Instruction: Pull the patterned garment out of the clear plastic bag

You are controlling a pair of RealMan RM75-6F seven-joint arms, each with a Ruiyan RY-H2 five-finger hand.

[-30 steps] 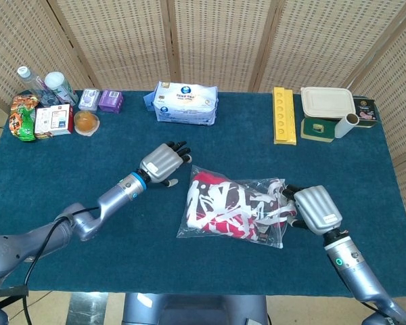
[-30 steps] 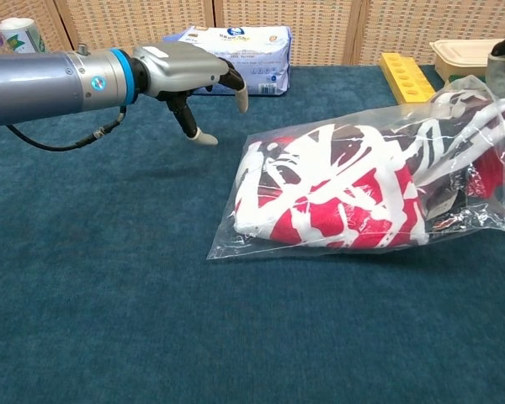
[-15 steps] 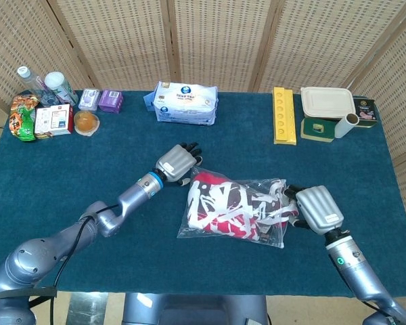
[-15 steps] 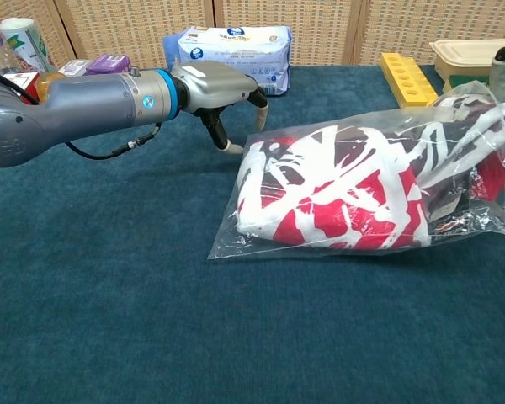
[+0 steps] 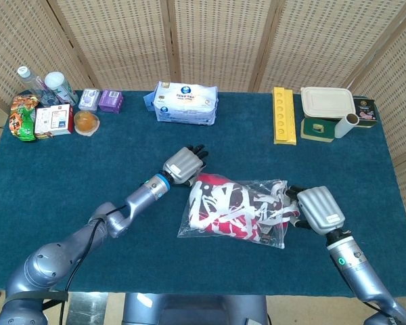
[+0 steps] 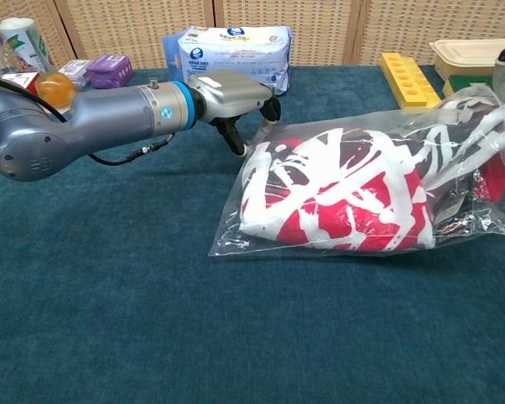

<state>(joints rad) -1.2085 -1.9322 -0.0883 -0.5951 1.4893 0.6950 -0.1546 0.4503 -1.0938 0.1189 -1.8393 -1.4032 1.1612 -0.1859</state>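
Woven cane screens (image 5: 216, 40) stand behind my worktop (image 5: 68, 176), which is covered in dark blue cloth. One clear plastic bag (image 5: 233, 211) lies flat near the middle with the one patterned garment (image 6: 337, 198), red, white and dark, partly out of its right end.

My left hand (image 5: 185, 164) sits at the bag's closed far-left corner, fingers curled down and touching the film; I judge it is there to pin the bag while the cloth is drawn out. It holds nothing that I can see.

My right hand (image 5: 318, 210) lies at the bag's open right end, where the garment bunches, fingers hidden under its back, so I cannot tell whether it pinches cloth.

Along the far edge I count one wipes pack (image 5: 185, 103), one yellow tray (image 5: 283, 115), one lidded box (image 5: 327, 101) and two small purple packets (image 5: 100, 100).
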